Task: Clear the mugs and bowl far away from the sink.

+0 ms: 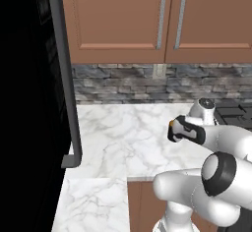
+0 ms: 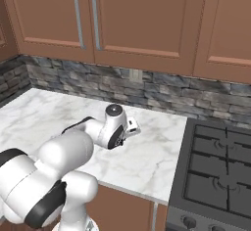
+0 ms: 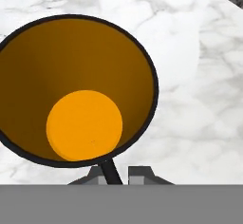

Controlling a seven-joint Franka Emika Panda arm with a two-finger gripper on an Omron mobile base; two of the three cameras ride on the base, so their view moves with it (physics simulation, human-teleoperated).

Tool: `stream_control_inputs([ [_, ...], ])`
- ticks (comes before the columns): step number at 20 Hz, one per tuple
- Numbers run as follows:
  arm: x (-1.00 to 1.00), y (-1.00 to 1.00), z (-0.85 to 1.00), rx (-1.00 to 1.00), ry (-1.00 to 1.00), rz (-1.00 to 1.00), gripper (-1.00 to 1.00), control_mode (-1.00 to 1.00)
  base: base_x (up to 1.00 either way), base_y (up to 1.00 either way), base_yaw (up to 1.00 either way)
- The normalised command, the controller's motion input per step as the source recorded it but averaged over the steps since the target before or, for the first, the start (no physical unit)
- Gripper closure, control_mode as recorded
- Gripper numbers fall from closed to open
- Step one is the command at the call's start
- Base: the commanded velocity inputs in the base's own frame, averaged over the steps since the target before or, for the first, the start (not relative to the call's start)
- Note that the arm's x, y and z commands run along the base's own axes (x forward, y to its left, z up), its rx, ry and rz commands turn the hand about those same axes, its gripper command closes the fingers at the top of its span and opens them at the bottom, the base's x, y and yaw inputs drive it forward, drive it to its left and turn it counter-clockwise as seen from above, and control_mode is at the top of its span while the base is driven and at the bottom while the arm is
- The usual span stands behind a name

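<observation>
While the arm reaches low over the marble counter, these are the particulars:

Black mug (image 3: 78,90): seen from straight above in the hand view — a thin black rim around a brown-orange inside wall, with a bright orange round bottom. In the left base view a small black shape with an orange edge shows at the arm's wrist (image 1: 173,129), above the countertop.

Gripper (image 3: 117,173): its two dark finger tips stand close together at the bottom of the hand view, around the handle of the black mug; the handle runs down between them as a dark bar.

Grip: at the mug's handle, one finger on each side of it, both outside the mug.

Marble counter (image 1: 123,132): white with grey veins, lying under the mug in the hand view and spreading left of the arm in the left base view.

Stove (image 2: 220,176): dark grates just right of the counter in the right base view.

Backsplash (image 2: 162,85): grey stone along the wall behind the counter.

Cabinets (image 2: 137,19): brown doors with silver bar handles above the backsplash.

Black appliance (image 1: 29,103): a tall dark body with a grey frame at the left of the left base view.
</observation>
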Motion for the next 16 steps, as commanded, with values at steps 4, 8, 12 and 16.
stream_control_inputs([
  [4, 0.04, 0.00, -0.02, 0.00, 0.01, 0.00, -1.00, -1.00, 0.00, 0.00, 0.00],
  [8, 0.00, 0.00, 0.00, 0.00, 0.00, 0.00, -1.00, -1.00, 0.00, 0.00, 0.00],
  [12, 0.00, 0.02, 0.46, 0.08, 0.00, 0.00, -1.00, -1.00, 0.00, 0.00, 0.00],
  [16, -0.24, 0.08, 0.88, 0.06, 0.00, 0.00, -1.00, -1.00, 0.00, 0.00, 0.00],
])
